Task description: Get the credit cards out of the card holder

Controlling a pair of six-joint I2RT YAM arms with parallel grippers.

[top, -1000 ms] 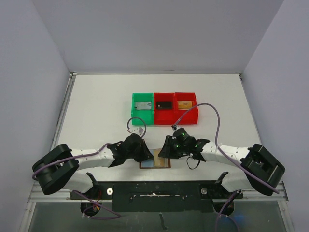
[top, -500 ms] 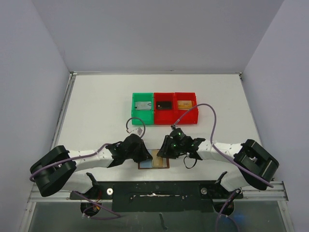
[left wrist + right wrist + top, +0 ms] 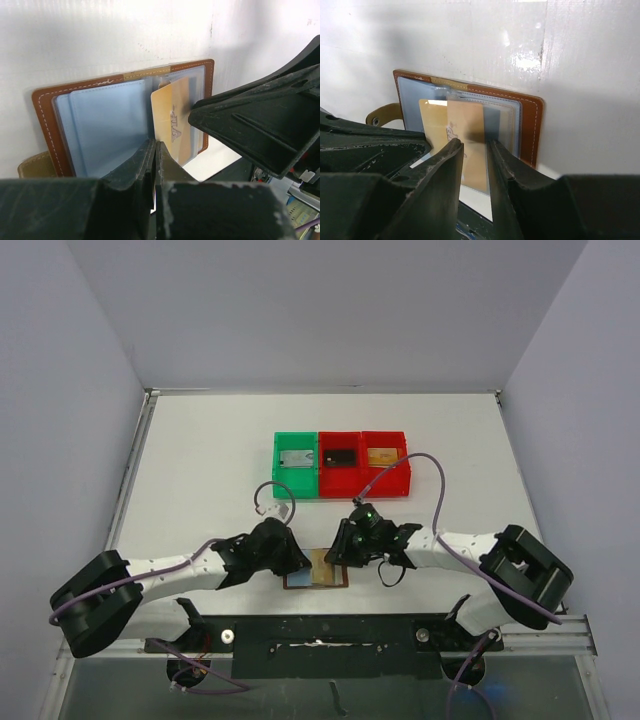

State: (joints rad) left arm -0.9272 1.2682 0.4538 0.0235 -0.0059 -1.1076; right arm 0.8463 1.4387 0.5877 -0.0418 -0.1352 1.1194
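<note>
Brown leather-like bifold card holder [image 3: 100, 115] open at white counter [image 3: 200, 460] near edge. Gold-yellow plastic credit card [image 3: 172, 120] half out of pocket. Left gripper [image 3: 154, 160] closed at card's edge. Right gripper [image 3: 475, 150] jaws narrowly apart over card. Three cards [image 3: 342, 455] already in green and red plastic bins [image 3: 341, 490].

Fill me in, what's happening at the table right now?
The left gripper, shut, is at the edge of a gold-yellow plastic card in the open brown leather-like card holder with pale blue pockets on the white table. The right gripper, jaws narrowly apart, sits at the same card sticking partway out of its pocket. Each green or red plastic bin behind holds a card.
</note>
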